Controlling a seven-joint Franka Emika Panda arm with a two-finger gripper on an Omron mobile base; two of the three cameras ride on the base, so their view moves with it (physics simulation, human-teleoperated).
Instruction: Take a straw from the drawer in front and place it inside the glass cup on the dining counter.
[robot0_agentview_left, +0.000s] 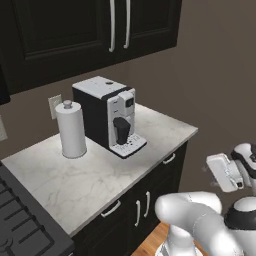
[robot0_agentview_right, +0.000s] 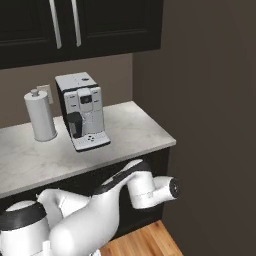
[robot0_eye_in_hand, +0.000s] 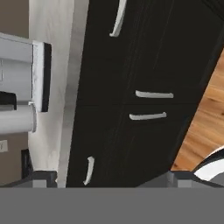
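Two closed drawers front the marble worktop; jaws wide apart.

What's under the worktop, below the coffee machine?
Under the worktop sit shut black drawers with horizontal handles and cabinet doors with vertical ones. All fronts are shut, so their contents, including any straw, are hidden.

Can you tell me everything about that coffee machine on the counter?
The coffee machine is a boxy thing with black sides and a silvery-white top and front. It has a small dark screen near the top, a black spout below it, and a grated drip tray sticking out at the bottom. It stands upright on the pale marble worktop, beside the white paper-towel roll but not touching it.
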